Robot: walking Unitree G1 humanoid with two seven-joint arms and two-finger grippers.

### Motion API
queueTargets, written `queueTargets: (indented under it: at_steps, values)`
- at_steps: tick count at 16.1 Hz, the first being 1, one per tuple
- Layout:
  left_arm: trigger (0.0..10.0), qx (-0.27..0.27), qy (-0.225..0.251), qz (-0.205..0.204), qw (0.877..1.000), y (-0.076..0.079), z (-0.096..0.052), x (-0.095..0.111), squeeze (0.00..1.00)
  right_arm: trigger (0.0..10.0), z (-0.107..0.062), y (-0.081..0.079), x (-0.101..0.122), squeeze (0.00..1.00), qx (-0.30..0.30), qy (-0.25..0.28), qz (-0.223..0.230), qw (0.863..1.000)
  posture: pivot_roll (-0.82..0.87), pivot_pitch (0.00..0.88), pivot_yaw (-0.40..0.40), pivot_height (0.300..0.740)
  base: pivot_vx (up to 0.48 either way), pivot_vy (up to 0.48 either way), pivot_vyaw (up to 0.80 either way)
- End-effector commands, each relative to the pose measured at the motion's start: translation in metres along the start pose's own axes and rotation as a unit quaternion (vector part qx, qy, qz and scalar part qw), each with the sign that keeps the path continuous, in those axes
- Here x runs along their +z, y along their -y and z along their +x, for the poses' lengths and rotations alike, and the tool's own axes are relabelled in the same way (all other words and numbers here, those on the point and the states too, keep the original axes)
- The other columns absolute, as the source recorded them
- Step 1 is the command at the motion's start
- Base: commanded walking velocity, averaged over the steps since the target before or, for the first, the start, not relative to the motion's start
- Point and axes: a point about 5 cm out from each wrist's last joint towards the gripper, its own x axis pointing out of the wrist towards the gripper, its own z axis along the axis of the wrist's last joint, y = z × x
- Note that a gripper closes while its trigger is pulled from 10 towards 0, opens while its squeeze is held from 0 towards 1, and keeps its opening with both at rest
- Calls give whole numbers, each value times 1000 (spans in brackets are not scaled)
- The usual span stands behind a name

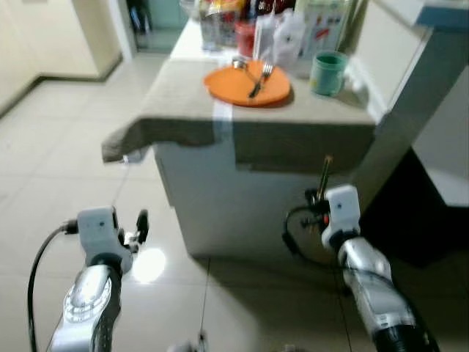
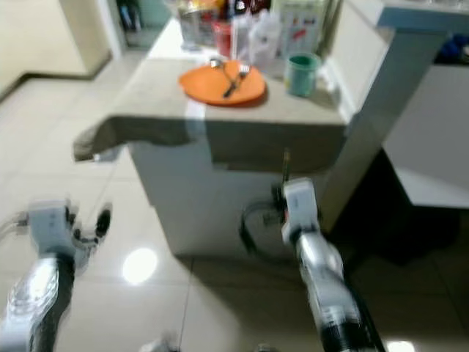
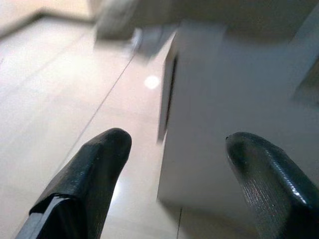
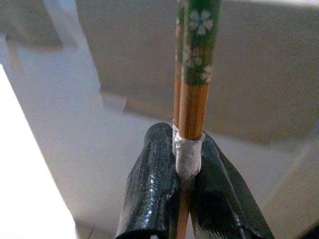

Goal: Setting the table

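An orange plate (image 1: 248,86) with a fork (image 1: 260,79) and a spoon (image 1: 239,64) on it rests on the table (image 1: 183,110), which wears a grey-brown cloth. A green cup (image 1: 327,72) stands to the plate's right. My right gripper (image 4: 185,172) is shut on a pair of wooden chopsticks (image 4: 192,84) with green flowered tops; they (image 1: 323,176) point up in front of the table's near edge, below its top. My left gripper (image 3: 174,159) is open and holds nothing, high over the floor at the table's left front (image 1: 139,226).
Bottles and containers (image 1: 256,26) crowd the back of the table. A grey pillar (image 1: 410,110) rises at the right, with a dark gap beside it. Pale glossy floor tiles (image 1: 58,147) spread to the left toward a doorway.
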Motion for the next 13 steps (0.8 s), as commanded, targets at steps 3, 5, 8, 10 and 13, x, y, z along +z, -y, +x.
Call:
queueTargets:
  at_steps: [3, 5, 8, 10, 13]
  values:
    - [10000, 60, 12, -21, 998, -16, -30, -11, 0, 10000, -6, -12, 13, 0, 48, 53, 71, 995, -129, 67, 29, 740, 0, 0, 0]
    - [10000, 48, 9, -20, 999, -17, -40, -11, 0, 10000, -14, -8, 9, 0, 66, 33, 81, 994, -108, 65, 13, 740, 0, 0, 0]
    - [10000, 35, 13, -26, 999, -11, -39, -14, 0, 10000, -18, 0, 7, 0, 63, 20, 88, 994, -100, 57, 3, 740, 0, 0, 0]
    - [10000, 19, 22, -25, 999, -4, -33, -11, 0, 10000, -18, 0, 7, 0, 68, 22, 64, 995, -98, 51, 1, 740, 0, 0, 0]
    - [10000, 1, 40, -17, 999, 0, -24, 2, 0, 10000, -20, -2, 3, 0, 63, 11, 40, 997, -111, 66, 3, 740, 0, -320, 0]
